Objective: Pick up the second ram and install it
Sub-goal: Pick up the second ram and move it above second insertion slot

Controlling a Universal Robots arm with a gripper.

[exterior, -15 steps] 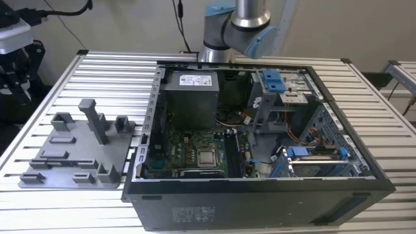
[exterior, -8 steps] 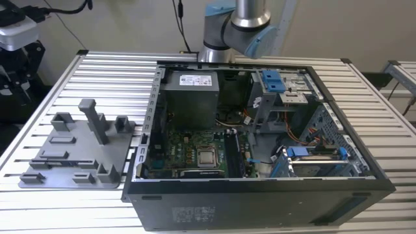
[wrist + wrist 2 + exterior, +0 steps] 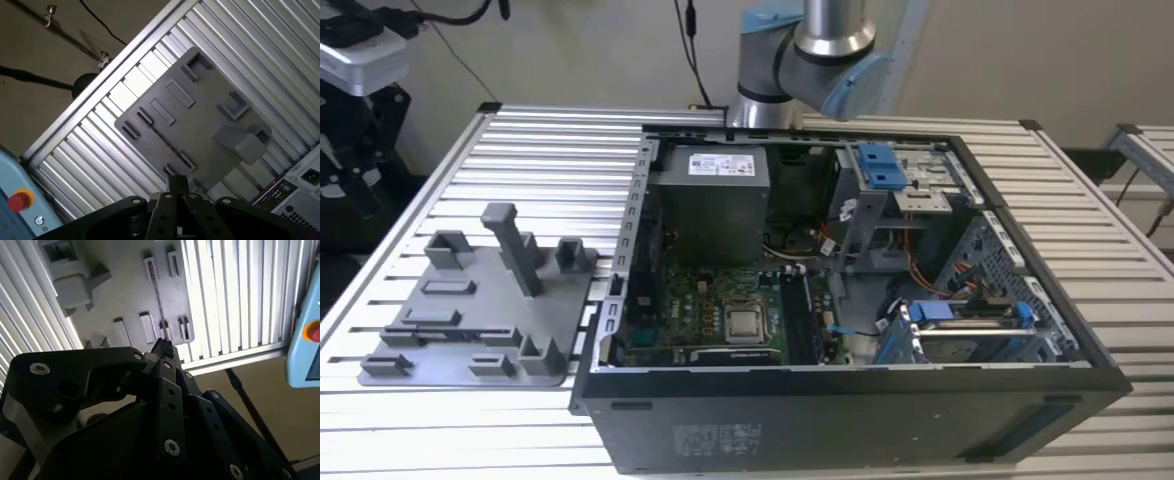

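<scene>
Dark and blade-thin, the second ram [image 3: 156, 300] [image 3: 162, 142] stands on edge on the grey fixture plate [image 3: 125, 295] [image 3: 200, 125], and in both wrist views we see it as a narrow line caught between small slotted holders. Its long axis runs parallel to the slats of the metal table [image 3: 547, 180]. We read that as the nine-to-three line of the exterior view, with one end pointing at the table's nine o'clock edge and the other at the computer case [image 3: 854, 400].

The gripper [image 3: 162, 347] [image 3: 176, 182] hangs above the plate, apart from the stick, over the end that faces the table edge. Its fingertips are pressed together and we see nothing between them.

In the exterior view the plate [image 3: 467, 300] lies at nine o'clock from the open case. The green motherboard [image 3: 707, 300] lies on the case floor, and the arm [image 3: 807, 60] rises at twelve o'clock.
</scene>
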